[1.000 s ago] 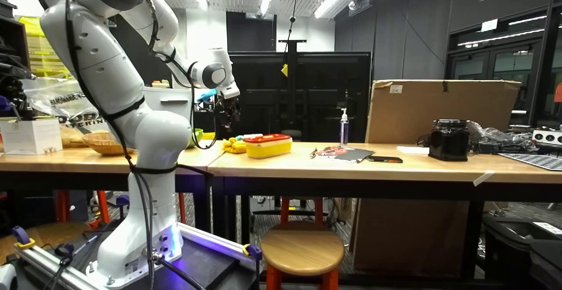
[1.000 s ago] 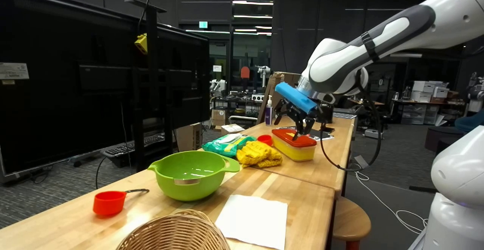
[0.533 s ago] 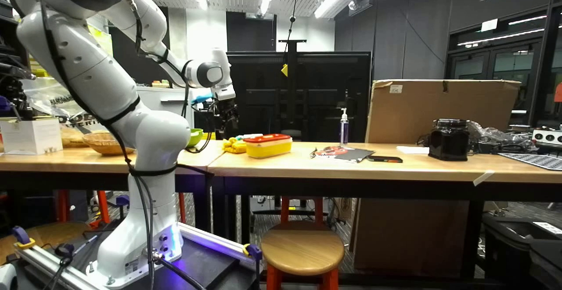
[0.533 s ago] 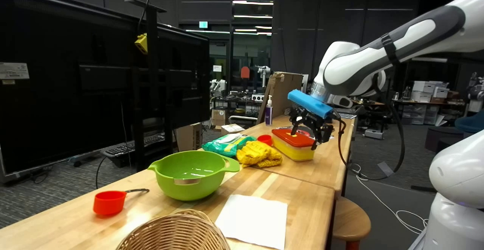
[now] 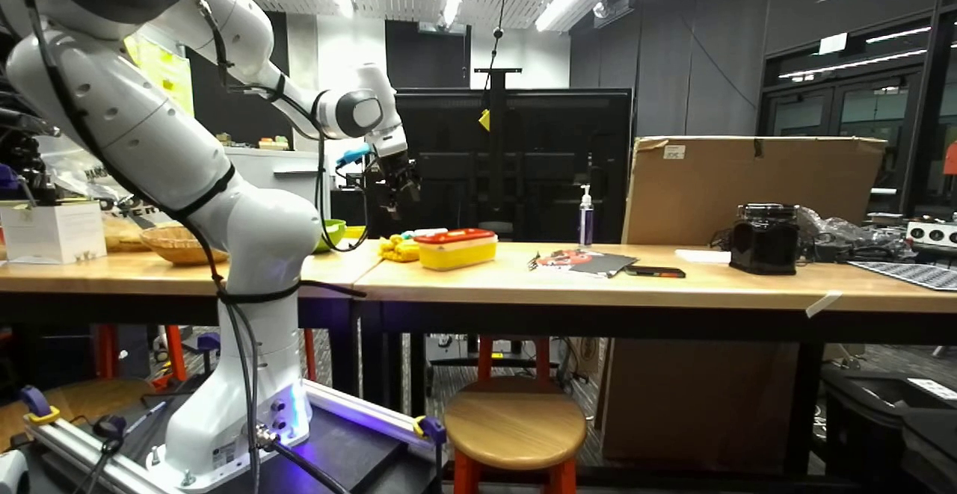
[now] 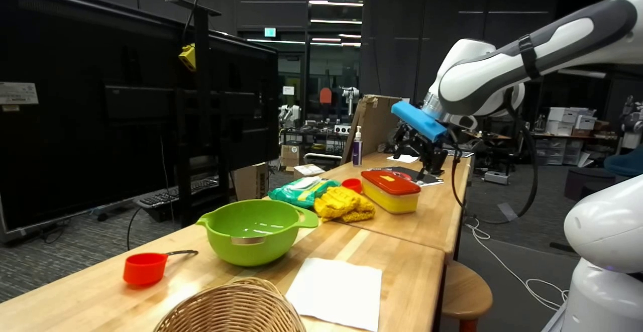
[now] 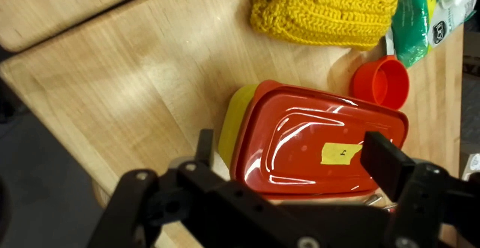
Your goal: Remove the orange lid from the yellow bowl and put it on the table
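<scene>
The orange-red lid (image 7: 296,143) sits on the yellow bowl (image 7: 233,124), a rectangular yellow tub. The lid has a yellow tape label. Both lid (image 6: 387,181) and bowl (image 6: 391,200) show in both exterior views, with the lid (image 5: 456,236) on the bowl (image 5: 457,254). They stand on the wooden table (image 5: 538,285). My gripper (image 7: 290,146) is open and empty, its fingers apart above the lid in the wrist view. One finger overlaps the lid's label end; the other is beside the yellow wall. The gripper (image 5: 402,202) also hangs above table height in an exterior view (image 6: 409,166).
A yellow knitted cloth (image 7: 326,15), a red cup (image 7: 382,83) and a green wipes pack (image 7: 416,23) lie close to the bowl. A green mixing bowl (image 6: 256,236) stands nearer. A pump bottle (image 5: 585,217) and a dark sheet (image 5: 598,262) are farther along the table.
In an exterior view, my gripper has moved right, away from in front of the lid, dipping and then rising and tilting. The lid and bowl have not moved.
</scene>
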Controlling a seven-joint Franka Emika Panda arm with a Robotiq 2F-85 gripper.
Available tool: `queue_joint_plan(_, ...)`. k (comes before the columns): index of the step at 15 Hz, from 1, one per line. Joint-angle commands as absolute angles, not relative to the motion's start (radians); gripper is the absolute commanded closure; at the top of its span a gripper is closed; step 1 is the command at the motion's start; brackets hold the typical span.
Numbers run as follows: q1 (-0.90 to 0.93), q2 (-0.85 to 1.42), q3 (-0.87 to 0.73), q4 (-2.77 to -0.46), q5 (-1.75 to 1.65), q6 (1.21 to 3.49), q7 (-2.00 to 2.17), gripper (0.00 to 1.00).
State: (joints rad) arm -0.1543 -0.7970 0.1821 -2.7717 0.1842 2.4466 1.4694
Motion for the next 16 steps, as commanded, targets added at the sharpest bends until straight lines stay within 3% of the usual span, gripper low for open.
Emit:
queue_joint_plan(1, -0.146, -0.778, 0.161, -2.771, 0.197, 2.467, 1.474, 0.0)
queue_joint_plan(16, -0.068, -0.52, 0.131, -2.779, 0.273, 2.644, 1.453, 0.0)
